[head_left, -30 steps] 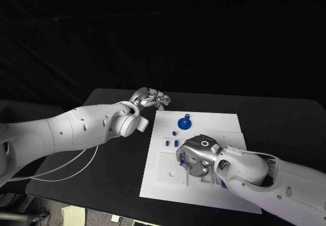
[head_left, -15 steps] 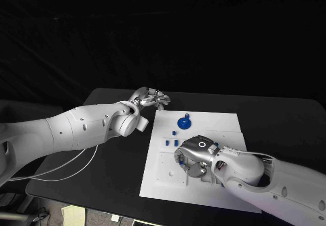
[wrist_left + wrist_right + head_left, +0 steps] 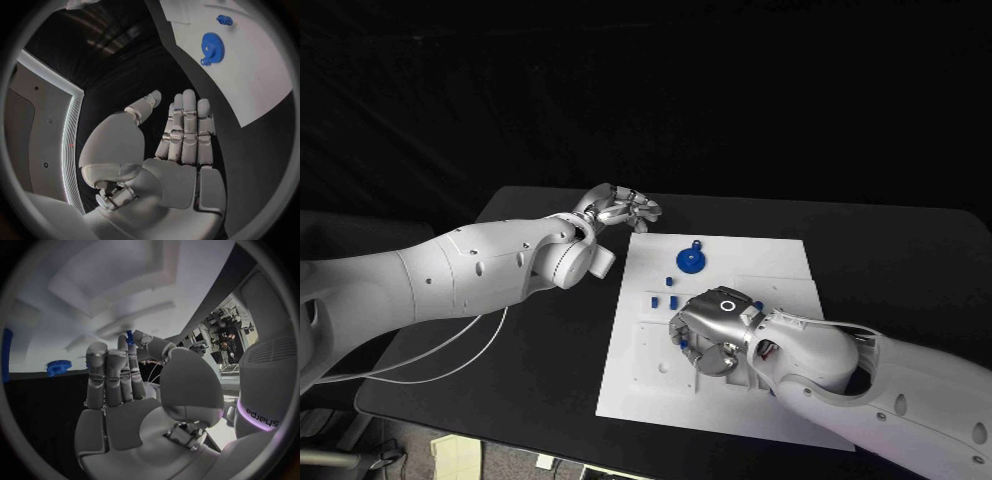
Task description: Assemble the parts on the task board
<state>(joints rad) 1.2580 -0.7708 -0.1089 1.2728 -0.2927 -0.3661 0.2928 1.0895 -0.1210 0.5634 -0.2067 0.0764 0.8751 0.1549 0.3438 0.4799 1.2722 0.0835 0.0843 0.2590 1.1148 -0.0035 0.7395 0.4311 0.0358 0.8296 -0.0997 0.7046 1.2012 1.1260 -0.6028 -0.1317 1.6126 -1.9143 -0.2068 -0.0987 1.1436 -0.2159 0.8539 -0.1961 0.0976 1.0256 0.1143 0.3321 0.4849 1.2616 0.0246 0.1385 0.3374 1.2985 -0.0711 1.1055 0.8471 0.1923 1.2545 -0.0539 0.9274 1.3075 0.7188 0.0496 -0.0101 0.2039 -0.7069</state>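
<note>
The white task board (image 3: pixel 776 262) lies in the middle of the black table. A blue gear (image 3: pixel 691 261) lies on its far part, with a small blue peg (image 3: pixel 697 245) just beyond it. Two small blue parts (image 3: pixel 652 298) stand near the board's left edge. My right hand (image 3: pixel 713 335) hovers low over the board's middle. Thumb and a finger pinch a small blue part (image 3: pixel 129 336), and the blue gear (image 3: pixel 59 367) lies beyond the fingers. My left hand (image 3: pixel 620 208) hangs off the board's far left corner, fingers partly curled and holding nothing (image 3: pixel 181 140). The blue gear (image 3: pixel 211 47) lies ahead of it.
Recessed slots and raised blocks mark the board's surface (image 3: pixel 661 360) around my right hand. A white cable (image 3: pixel 444 370) loops on the table under the left arm. Bare black table (image 3: pixel 906 250) lies right of the board.
My right hand has shifted slightly left over the board with the small blue part between its fingertips. The left hand has stayed in place.
</note>
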